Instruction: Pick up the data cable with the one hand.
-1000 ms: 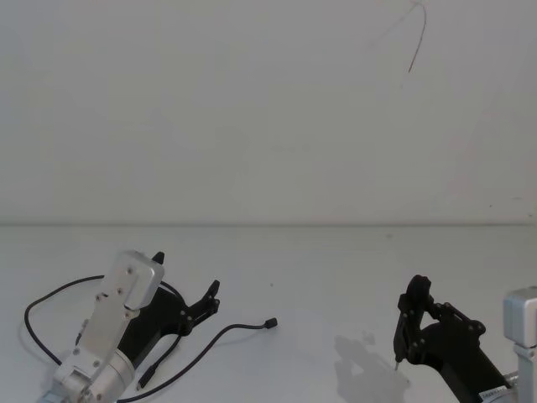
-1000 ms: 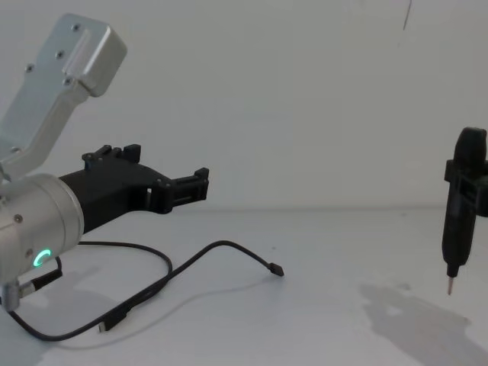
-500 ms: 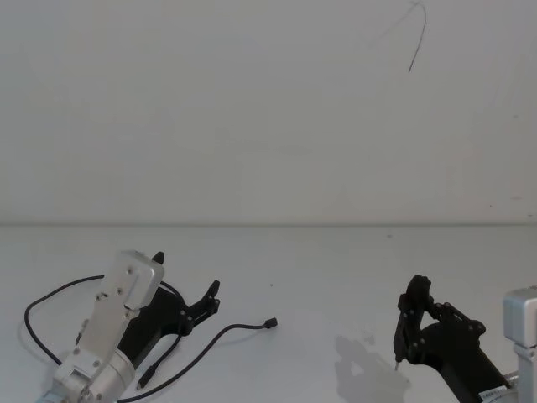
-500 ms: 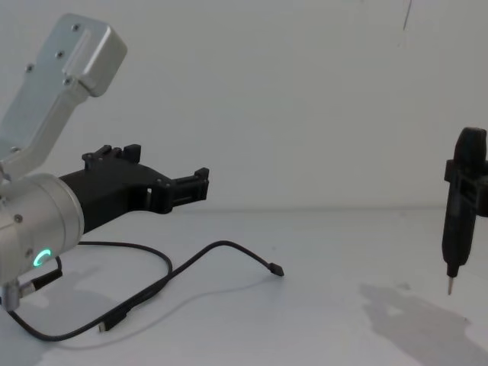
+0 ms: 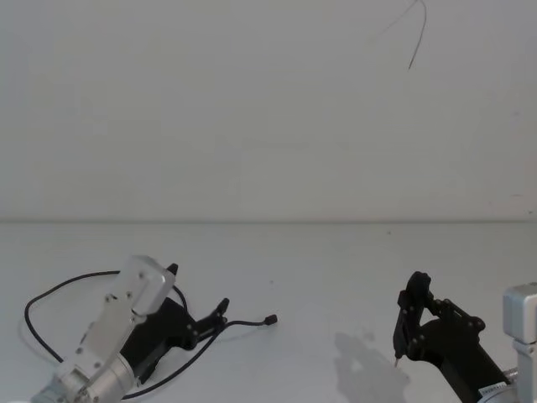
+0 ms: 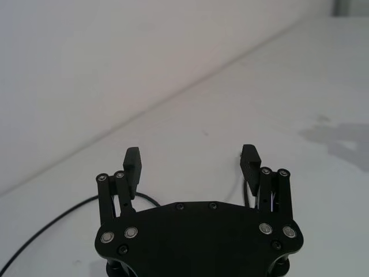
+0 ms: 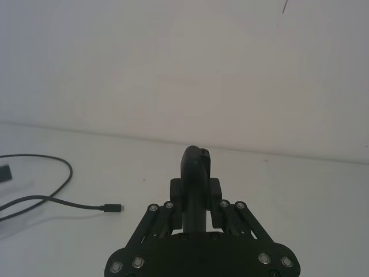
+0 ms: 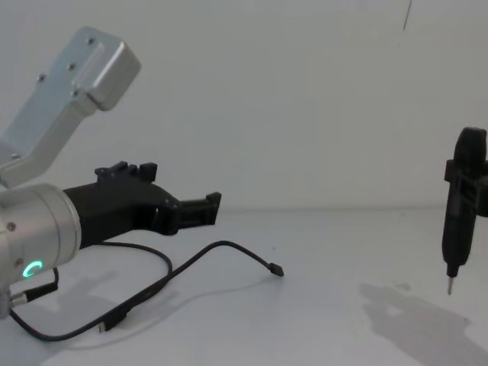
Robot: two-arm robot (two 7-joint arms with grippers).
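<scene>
Two arms in view. The left hand [image 5: 198, 287] is at the near left of the tabletop [image 5: 336, 269], pointing forward and to the right, its jaws spread wide with nothing between them. In the chest view it hangs above the surface, apart from the data cable [image 8: 221, 244].

The data cable lies flat on the tabletop at the near left in a loose loop. One plug [image 5: 270, 320] lies just right of the left hand. The other plug [image 8: 104, 327] lies nearer the robot, below the silver wrist. Part of the cord runs under the left hand's near finger in the head view.

A green light ring [image 8: 32, 268] is lit on the left wrist.

The right hand [image 5: 418, 306] is at the near right, well apart from the cable, clamped on a black pen-shaped tool [image 8: 457, 213]. The tool's metal tip points down, just above the tabletop.

A small white label [image 5: 487, 391] sits on the right arm; its print is too small to read. No other writing can be made out.
</scene>
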